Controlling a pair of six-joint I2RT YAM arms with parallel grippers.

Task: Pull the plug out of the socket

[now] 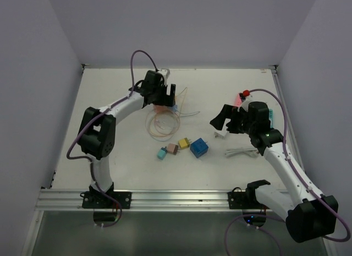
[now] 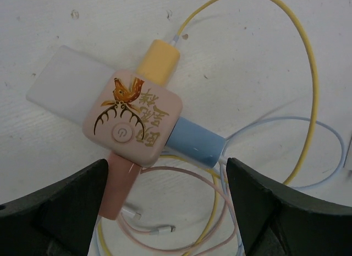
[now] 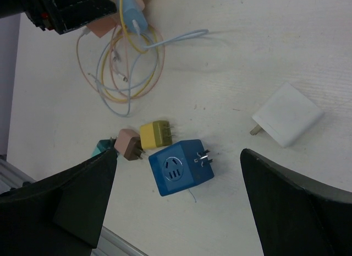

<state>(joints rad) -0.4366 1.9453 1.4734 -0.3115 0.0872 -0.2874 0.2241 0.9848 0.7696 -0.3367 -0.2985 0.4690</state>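
A pink square socket hub [image 2: 132,118] with a gold deer print lies on the table, and it also shows in the top view [image 1: 160,108]. Plugged into its sides are a yellow plug [image 2: 158,62], a blue plug [image 2: 195,141], a pink plug [image 2: 118,184] and a white plug [image 2: 63,82]. Their thin cables [image 2: 264,129] coil beside it. My left gripper [image 2: 165,212] is open and empty just above the hub [image 1: 165,99], its fingers either side of the pink and blue plugs. My right gripper [image 1: 225,121] is open and empty, hovering over the middle of the table [image 3: 179,206].
A blue cube socket [image 3: 180,167] lies below my right gripper with a yellow plug [image 3: 155,134], a pink-brown plug [image 3: 129,143] and a teal one [image 3: 102,147] beside it. A white adapter [image 3: 287,114] lies to its right. A bundled white cable lies near the right arm.
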